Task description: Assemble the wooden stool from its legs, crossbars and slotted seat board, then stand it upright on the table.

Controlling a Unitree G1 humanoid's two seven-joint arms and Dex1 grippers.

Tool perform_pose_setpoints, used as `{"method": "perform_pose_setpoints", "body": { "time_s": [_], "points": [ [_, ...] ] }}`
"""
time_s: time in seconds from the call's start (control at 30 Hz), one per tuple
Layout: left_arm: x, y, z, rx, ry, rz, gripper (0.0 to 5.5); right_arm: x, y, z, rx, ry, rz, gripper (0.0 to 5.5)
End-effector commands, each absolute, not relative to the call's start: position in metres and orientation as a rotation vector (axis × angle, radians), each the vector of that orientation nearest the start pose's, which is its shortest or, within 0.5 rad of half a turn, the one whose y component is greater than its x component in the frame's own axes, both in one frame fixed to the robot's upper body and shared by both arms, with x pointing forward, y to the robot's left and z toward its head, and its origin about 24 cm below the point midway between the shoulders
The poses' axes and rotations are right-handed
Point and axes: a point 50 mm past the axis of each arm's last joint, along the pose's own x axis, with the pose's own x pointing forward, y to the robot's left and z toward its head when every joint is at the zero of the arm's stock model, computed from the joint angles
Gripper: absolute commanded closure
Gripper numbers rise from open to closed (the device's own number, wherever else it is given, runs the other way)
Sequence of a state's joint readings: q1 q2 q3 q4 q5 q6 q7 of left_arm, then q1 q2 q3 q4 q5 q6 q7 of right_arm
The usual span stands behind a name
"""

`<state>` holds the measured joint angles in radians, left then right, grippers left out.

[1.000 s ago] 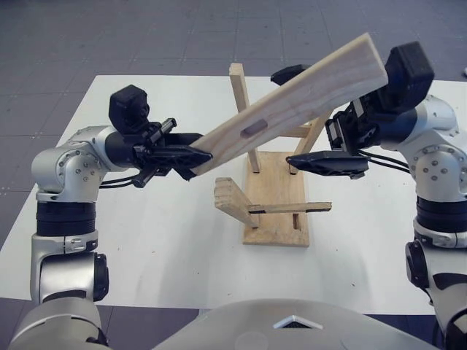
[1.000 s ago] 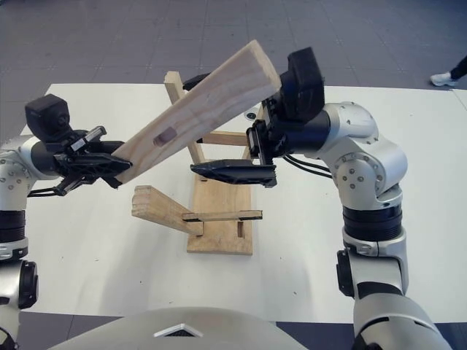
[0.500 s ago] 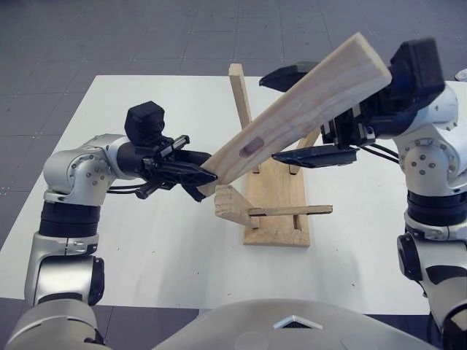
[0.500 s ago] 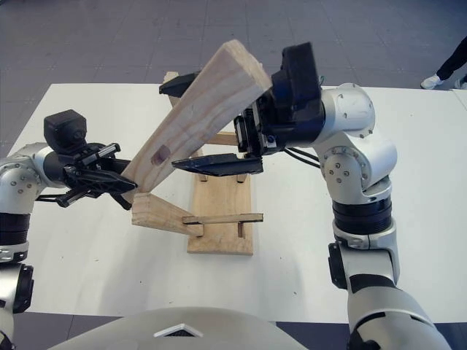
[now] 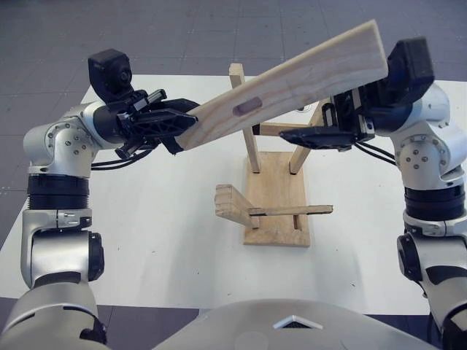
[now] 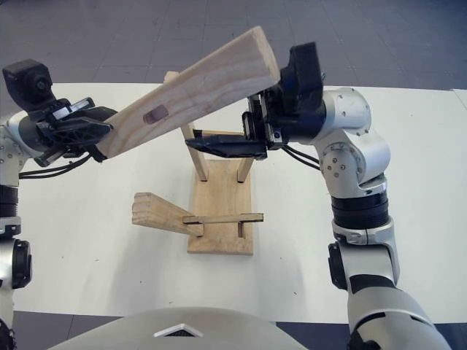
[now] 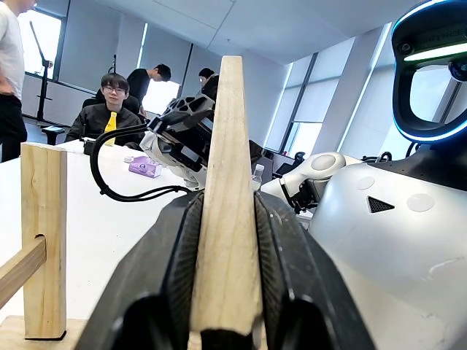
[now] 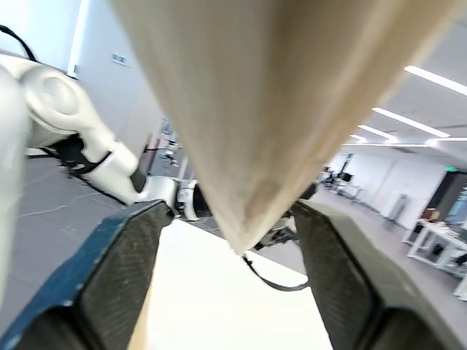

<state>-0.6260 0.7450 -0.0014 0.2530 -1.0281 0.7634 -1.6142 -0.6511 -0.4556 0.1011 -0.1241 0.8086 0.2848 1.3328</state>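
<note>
Raw pale wood leg [image 5: 292, 84], grain showing; seat board [image 5: 275, 191] likewise unvarnished; fingers [image 7: 168, 277] were matt black plastic; surface [image 5: 146, 219] smooth white.

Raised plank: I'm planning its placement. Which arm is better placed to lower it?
Likely left: left claw is shut on the plank at its lower end; the right claw is open around the upper end.

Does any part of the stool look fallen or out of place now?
No. At the near end of the seat board, one leg stands upright like the far legs; its crossbar sticks out sideways over the board, its free end joined to nothing.
</note>
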Motion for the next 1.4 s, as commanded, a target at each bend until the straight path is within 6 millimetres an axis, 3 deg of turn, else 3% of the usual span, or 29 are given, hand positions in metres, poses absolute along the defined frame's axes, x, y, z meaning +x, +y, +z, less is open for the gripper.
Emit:
{"method": "perform_pose_setpoints", "body": {
  "time_s": [0.03, 0.33, 0.73, 1.0, 1.1, 1.23, 1.4],
  "points": [
    [0.282, 0.196, 0.209, -0.452, 0.024, -1.844, 4.50, 0.259, -0.095, 0.214, -0.066, -0.376, 1.905, 1.58],
    [0.279, 0.201, 0.202, -0.439, 0.053, -1.815, 4.51, 0.266, -0.099, 0.216, -0.066, -0.436, 1.832, 0.01],
    [0.279, 0.221, 0.195, -0.469, 0.018, -1.726, 4.51, 0.273, -0.119, 0.227, -0.083, -0.503, 1.689, 0.00],
    [0.280, 0.230, 0.199, -0.499, -0.027, -1.698, 4.51, 0.284, -0.146, 0.232, -0.044, -0.555, 1.601, 0.00],
    [0.278, 0.222, 0.200, -0.519, -0.024, -1.746, 4.51, 0.287, -0.139, 0.224, -0.026, -0.531, 1.679, 0.00],
    [0.279, 0.200, 0.198, -0.543, 0.000, -1.837, 4.51, 0.290, -0.112, 0.213, -0.059, -0.536, 1.847, 0.00],
    [0.283, 0.183, 0.189, -0.584, 0.041, -1.886, 4.51, 0.294, -0.092, 0.209, -0.160, -0.599, 1.899, 0.00]
  ]
}}
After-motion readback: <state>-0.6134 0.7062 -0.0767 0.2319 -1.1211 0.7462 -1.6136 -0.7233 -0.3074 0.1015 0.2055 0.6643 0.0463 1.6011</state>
